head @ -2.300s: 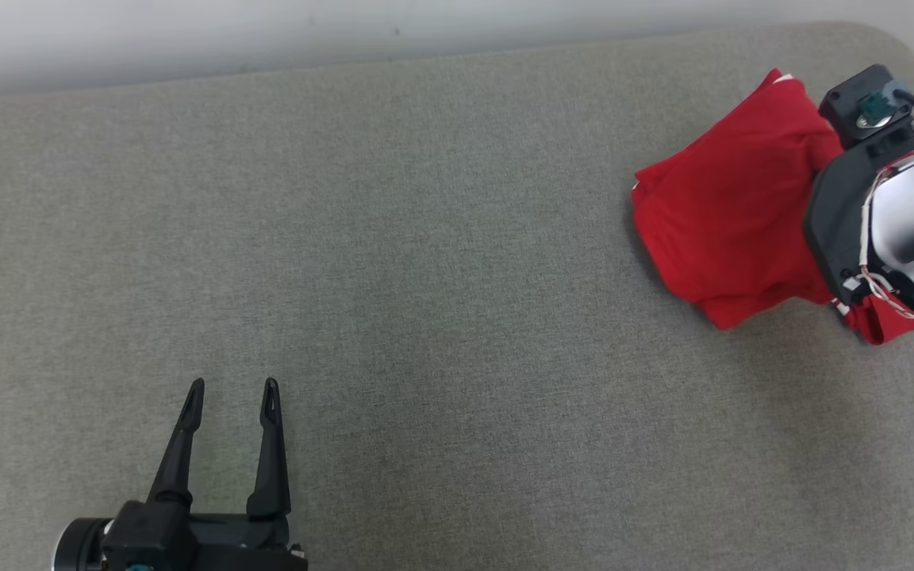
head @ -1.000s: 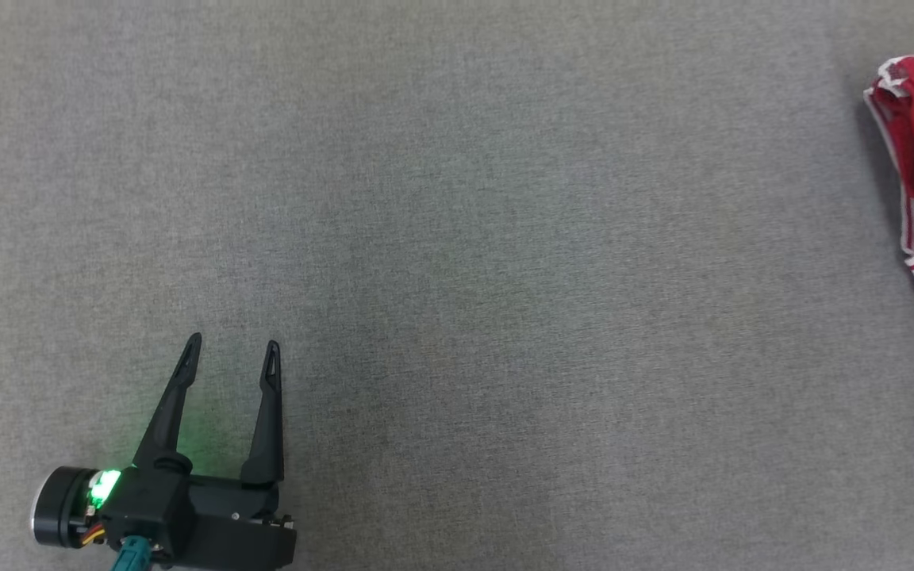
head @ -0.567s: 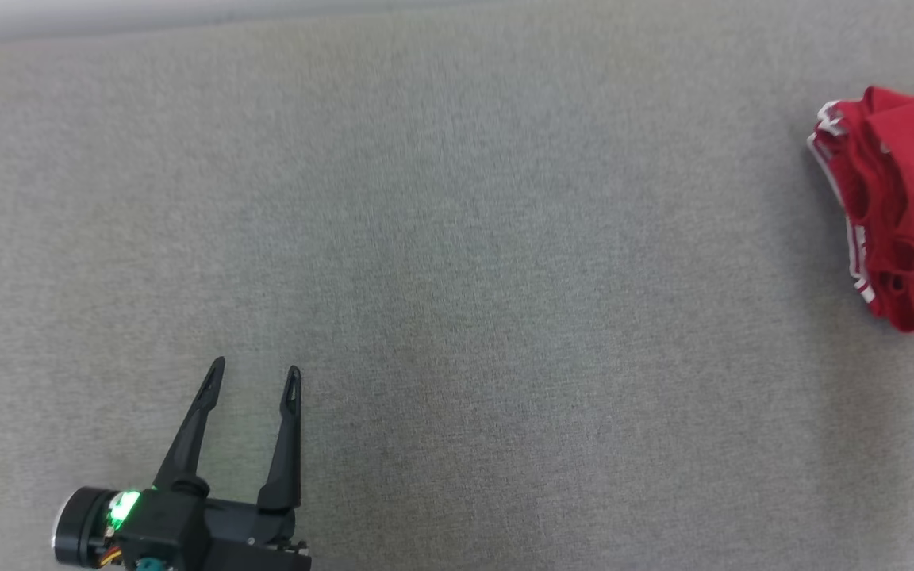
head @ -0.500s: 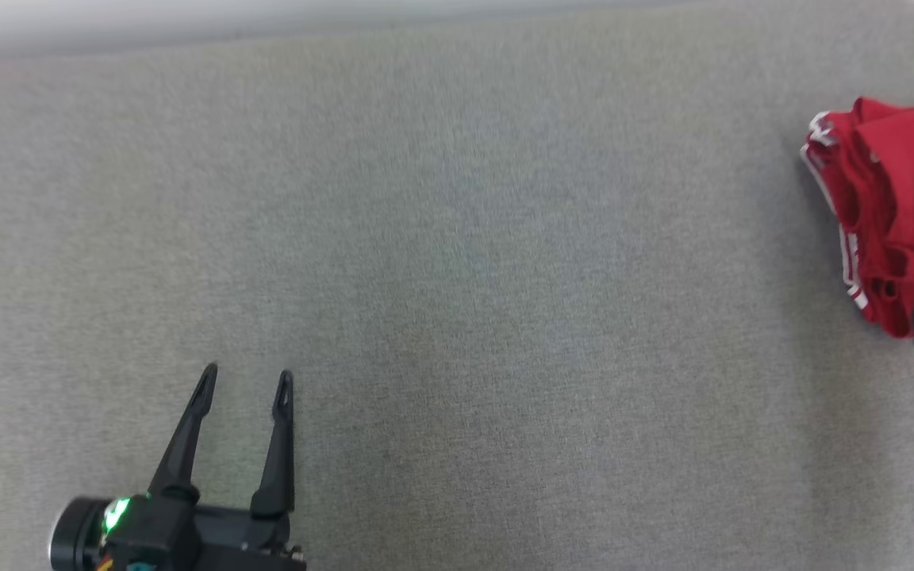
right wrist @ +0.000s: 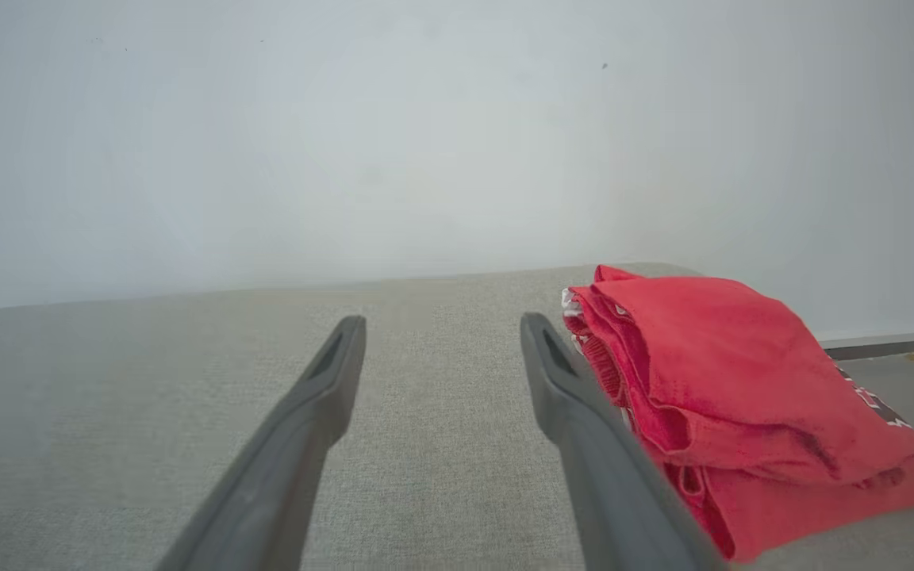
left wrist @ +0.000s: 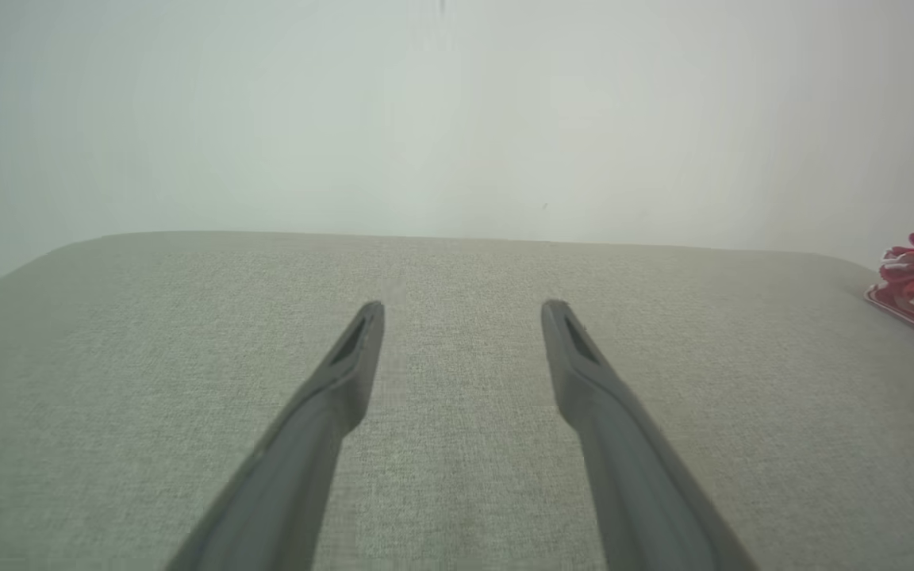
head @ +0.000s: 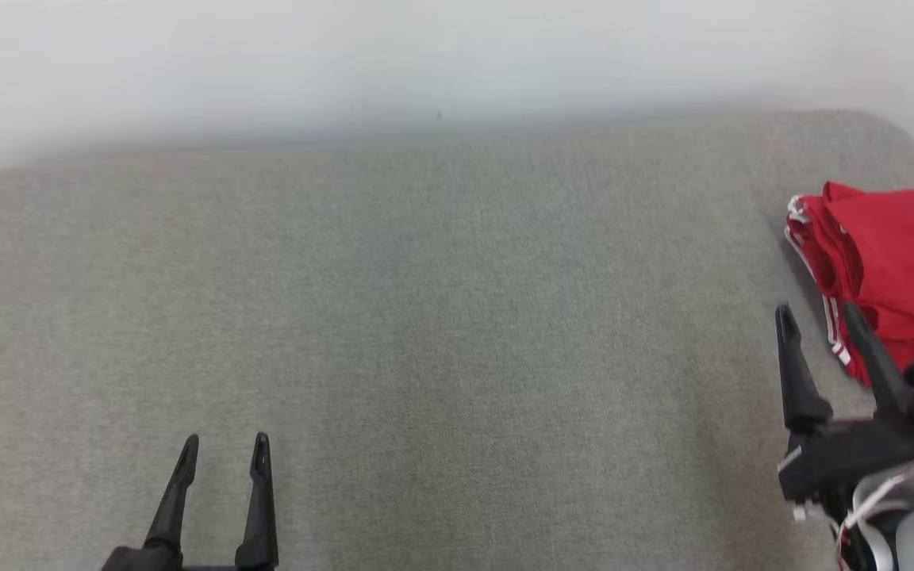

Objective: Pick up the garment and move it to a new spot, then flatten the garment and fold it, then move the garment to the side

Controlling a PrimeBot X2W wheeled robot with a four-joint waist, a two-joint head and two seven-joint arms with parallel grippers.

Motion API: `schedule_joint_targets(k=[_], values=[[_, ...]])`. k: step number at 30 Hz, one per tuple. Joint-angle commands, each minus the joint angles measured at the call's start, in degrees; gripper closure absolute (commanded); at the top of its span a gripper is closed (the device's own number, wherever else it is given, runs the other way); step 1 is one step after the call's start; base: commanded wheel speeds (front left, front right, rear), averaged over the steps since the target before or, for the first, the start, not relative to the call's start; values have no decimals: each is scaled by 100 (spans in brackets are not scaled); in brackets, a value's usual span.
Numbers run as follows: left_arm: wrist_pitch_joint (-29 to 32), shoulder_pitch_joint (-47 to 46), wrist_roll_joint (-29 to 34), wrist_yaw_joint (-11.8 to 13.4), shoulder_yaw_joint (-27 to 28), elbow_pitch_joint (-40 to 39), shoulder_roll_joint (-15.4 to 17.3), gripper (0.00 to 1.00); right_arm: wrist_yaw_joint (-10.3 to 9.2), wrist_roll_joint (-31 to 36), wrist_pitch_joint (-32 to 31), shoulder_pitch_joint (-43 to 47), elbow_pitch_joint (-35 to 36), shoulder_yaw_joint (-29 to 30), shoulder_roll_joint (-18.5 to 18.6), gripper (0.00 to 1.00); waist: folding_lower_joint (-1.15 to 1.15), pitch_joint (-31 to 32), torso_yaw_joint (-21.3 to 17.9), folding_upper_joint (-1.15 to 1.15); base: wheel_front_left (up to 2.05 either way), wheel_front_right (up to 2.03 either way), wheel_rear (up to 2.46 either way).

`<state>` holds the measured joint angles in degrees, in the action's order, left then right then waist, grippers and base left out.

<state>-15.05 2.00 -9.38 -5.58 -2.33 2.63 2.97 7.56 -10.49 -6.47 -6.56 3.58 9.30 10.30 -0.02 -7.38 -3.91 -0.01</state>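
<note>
At near edge, L side: left gripper jaws spread, empty, over grey padded surface. R side: right gripper also spread, empty, outer finger just beside garment; contact unclear. Garment red, folded, lying at far R corner. Pale wall behind.
</note>
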Motion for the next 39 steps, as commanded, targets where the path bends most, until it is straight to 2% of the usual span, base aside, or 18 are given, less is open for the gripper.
schedule_joint_targets(k=[1,11,21,39], values=[[-15,69,-46,44,12,28,-10,0,-14,-17,70,146,36,-12,-55,0,2,213,153,1,0,0,0],[-14,275,-277,301,82,111,-11,0,-13,-284,886,629,-203,-89,-431,0,2,495,269,1,0,0,0],[-14,427,-274,458,38,270,-11,0,-13,-12,1759,970,-962,-406,-605,0,2,633,401,1,0,0,0],[-14,486,-163,427,110,375,-12,0,-13,21,2069,947,-1417,-450,-719,0,2,710,319,1,0,0,0]])
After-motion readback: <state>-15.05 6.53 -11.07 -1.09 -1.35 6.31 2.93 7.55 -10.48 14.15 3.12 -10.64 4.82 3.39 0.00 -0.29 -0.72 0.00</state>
